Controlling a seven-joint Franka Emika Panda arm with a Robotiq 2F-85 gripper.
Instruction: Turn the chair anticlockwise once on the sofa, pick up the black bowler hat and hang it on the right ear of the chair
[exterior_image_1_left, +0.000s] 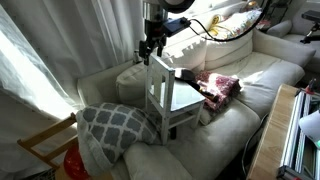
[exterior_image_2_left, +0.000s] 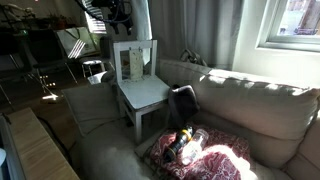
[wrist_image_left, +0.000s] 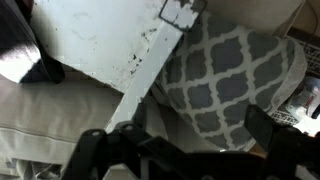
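The white chair (exterior_image_1_left: 165, 95) stands on the cream sofa (exterior_image_1_left: 240, 115); it shows in both exterior views (exterior_image_2_left: 140, 88). The black bowler hat (exterior_image_2_left: 183, 101) lies on the sofa against the chair's seat (exterior_image_1_left: 187, 75). My gripper (exterior_image_1_left: 150, 45) hovers at the top of the chair's backrest. In the wrist view the gripper (wrist_image_left: 185, 135) is open, its fingers wide apart, with a white chair post (wrist_image_left: 150, 70) running down to near one finger. The chair's white panel (wrist_image_left: 95, 40) fills the upper left, and the hat's black edge (wrist_image_left: 18, 50) shows at far left.
A grey-and-white patterned cushion (exterior_image_1_left: 115, 125) lies on the sofa right beside the chair (wrist_image_left: 225, 70). A pink patterned cloth (exterior_image_1_left: 218, 86) lies on the seat beyond the hat (exterior_image_2_left: 205, 150). A bare light-wood chair frame (exterior_image_1_left: 45, 145) stands off the sofa's end.
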